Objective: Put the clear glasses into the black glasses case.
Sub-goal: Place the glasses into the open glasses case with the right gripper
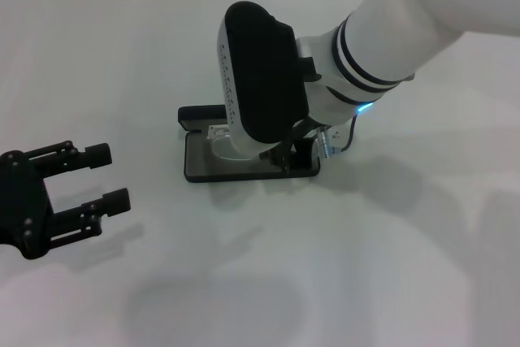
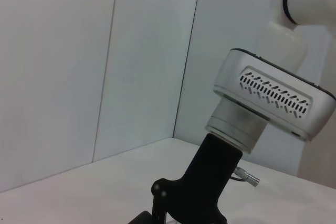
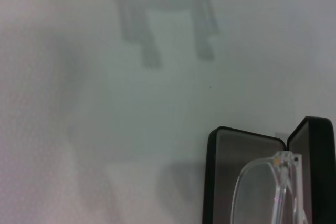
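White tabletop (image 1: 390, 266). Black glasses case (image 1: 244, 170) lies open at centre, lid up. Clear glasses (image 3: 268, 190) sit over its grey lining. Right gripper (image 1: 288, 156) is down at the case; finger state cannot be told. Left gripper (image 1: 101, 176) is well apart, fingers (image 1: 99, 153) spread, empty.

The right arm's white wrist housing (image 2: 273, 95), marked by a slotted vent, is seen at two o'clock. Below it, the black gripper base (image 2: 202, 187) is angled down toward the white table (image 2: 105, 192) at six o'clock. Pale wall panels (image 2: 79, 66) are seen behind.
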Tool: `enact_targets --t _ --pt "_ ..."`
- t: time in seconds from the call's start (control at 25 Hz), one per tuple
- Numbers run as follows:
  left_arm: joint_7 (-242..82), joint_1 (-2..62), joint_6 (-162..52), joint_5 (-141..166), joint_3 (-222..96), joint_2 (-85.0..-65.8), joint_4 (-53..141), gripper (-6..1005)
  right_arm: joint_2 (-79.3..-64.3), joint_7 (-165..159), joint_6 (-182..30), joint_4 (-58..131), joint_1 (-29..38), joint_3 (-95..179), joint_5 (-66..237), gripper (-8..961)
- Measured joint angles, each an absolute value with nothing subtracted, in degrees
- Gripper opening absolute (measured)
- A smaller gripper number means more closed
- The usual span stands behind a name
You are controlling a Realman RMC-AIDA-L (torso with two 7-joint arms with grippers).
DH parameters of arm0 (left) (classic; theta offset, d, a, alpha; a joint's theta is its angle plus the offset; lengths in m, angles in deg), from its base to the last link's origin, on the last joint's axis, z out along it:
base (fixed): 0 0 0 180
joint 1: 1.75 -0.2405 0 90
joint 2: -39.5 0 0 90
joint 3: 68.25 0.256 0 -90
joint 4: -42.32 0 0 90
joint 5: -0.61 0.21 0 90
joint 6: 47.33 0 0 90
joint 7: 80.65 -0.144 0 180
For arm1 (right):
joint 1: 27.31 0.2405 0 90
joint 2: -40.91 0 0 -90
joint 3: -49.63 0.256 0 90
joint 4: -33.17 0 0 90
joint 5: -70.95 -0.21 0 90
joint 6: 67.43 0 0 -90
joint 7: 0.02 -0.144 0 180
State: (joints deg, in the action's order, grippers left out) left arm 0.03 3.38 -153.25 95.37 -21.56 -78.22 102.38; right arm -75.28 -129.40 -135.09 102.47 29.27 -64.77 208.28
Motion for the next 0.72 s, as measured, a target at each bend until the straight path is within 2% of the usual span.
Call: enact_targets --t 0.08,0.72 --pt "0.03 3.4 -153.25 95.37 -21.57 -78.22 102.38 667 -75.28 -129.4 -134.85 102.38 29.16 -64.86 208.48 109" --pt "0.1 3.5 -153.22 96.1 -21.49 -77.93 102.65 666 -75.28 -129.48 -133.33 101.03 28.94 -65.55 208.41 109"
